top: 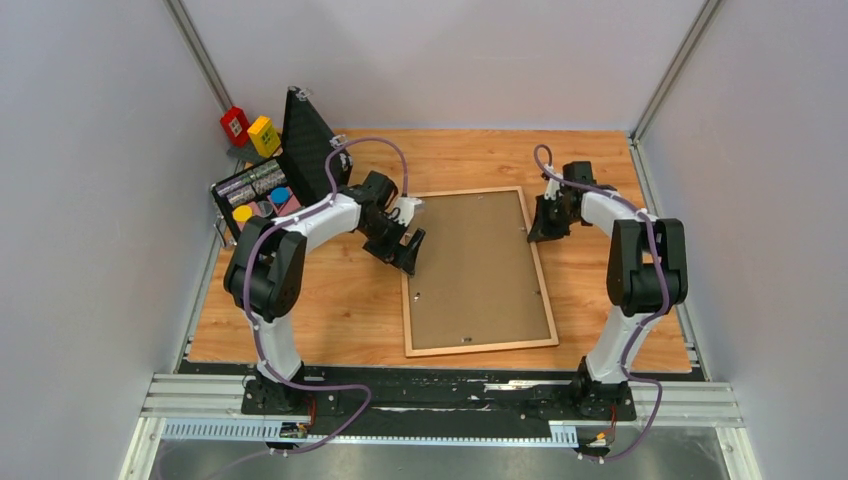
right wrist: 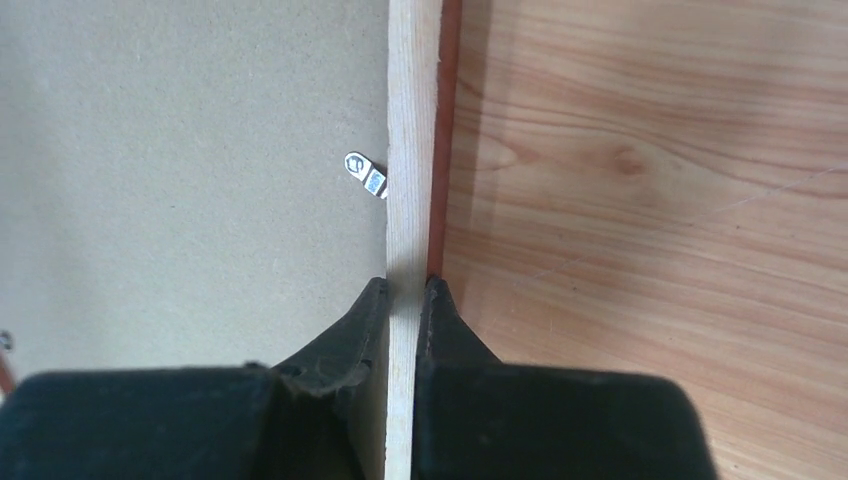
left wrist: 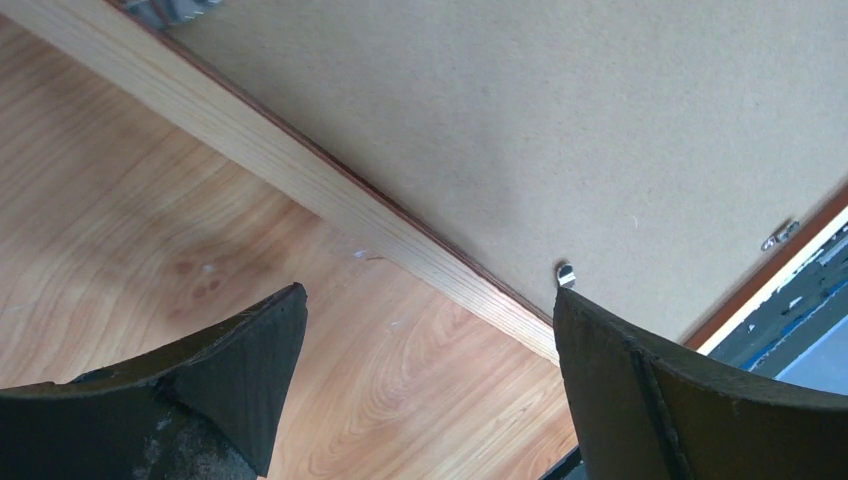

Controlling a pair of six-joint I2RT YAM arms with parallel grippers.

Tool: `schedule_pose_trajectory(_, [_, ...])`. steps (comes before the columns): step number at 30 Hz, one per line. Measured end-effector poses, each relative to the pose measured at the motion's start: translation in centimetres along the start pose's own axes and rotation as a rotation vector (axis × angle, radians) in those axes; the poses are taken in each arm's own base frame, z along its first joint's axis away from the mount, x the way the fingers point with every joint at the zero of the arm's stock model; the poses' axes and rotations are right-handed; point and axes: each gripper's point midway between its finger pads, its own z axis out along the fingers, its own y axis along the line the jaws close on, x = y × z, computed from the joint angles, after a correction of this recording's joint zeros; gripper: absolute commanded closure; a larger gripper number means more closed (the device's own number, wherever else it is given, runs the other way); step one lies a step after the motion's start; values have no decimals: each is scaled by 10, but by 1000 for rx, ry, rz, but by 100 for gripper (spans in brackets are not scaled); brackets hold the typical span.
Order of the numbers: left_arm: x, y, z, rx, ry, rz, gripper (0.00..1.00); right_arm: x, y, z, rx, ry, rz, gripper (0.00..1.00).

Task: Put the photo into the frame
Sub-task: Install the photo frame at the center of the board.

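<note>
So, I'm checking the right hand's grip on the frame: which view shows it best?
The right wrist view: close up, the right hand pinches the pale rail of the frame from both sides. The top view shows that hand small and dark at the frame's right edge; the left wrist view misses it.

A: Any readable text? Quick.
B: None legible. The red box [top: 234,125] has a dark mark on its face, too small to read. The yellow box [top: 264,135] beside it, same.
A: Black case [top: 308,140]?
B: Coloured bits in its tray, could be labels, just blur from the top view.
A: Back of the frame [top: 540,272]?
B: Backing board [left wrist: 600,120] is plain brown. The metal clip [right wrist: 366,175] shows no letters I can make out.
</note>
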Motion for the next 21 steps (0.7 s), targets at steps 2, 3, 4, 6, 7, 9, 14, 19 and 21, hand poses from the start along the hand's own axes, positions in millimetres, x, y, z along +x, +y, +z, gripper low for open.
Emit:
schedule_pose_trajectory(2, [0,-5,2,5,4,13,0,-4,-3,1,-28,-3,46,100])
schedule_pose_trajectory(3, [1,-8,4,8,8,20,0,-6,-4,2,-42,-4,67,100])
schedule_pose_trajectory(4, [3,-11,5,12,14,25,0,-7,-6,2,-59,-7,93,100])
schedule_pose_trajectory(6, [7,-16,8,21,26,35,0,-10,-10,2,-91,-12,140,100])
schedule_pose_trajectory(7, [7,-18,9,25,29,39,0,-11,-11,2,-106,-15,160,100])
schedule_pose_trajectory(9, [7,-23,11,35,31,47,0,-13,-15,1,-139,-24,209,100])
schedule_pose_trajectory(14, [6,-29,19,53,44,47,0,-18,-24,-2,-192,-45,306,100])
schedule_pose_trajectory(19, [-6,-31,25,53,32,50,3,-18,-39,1,-164,-75,349,100])
schedule_pose_trajectory(21, [-9,-32,26,45,29,54,5,-10,-41,3,-156,-58,372,100])
